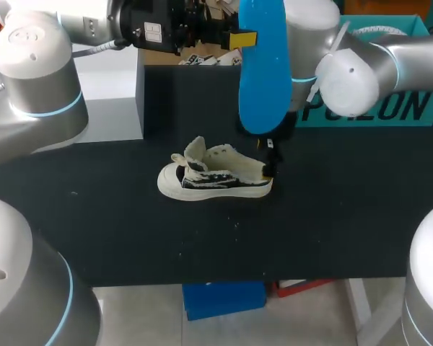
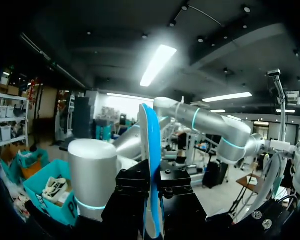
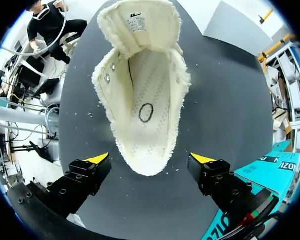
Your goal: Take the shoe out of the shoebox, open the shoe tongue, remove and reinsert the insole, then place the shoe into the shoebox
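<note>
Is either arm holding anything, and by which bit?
The left gripper pinches the blue insole by its edge, toward one end. The right gripper, open over the shoe, holds nothing.

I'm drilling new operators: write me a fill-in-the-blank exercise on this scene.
1. The left claw is shut on a blue ____.
2. The shoe stands on the black ____.
3. The right claw hangs over the shoe's heel, fingers ____.
Missing words: insole; table; open.
</note>
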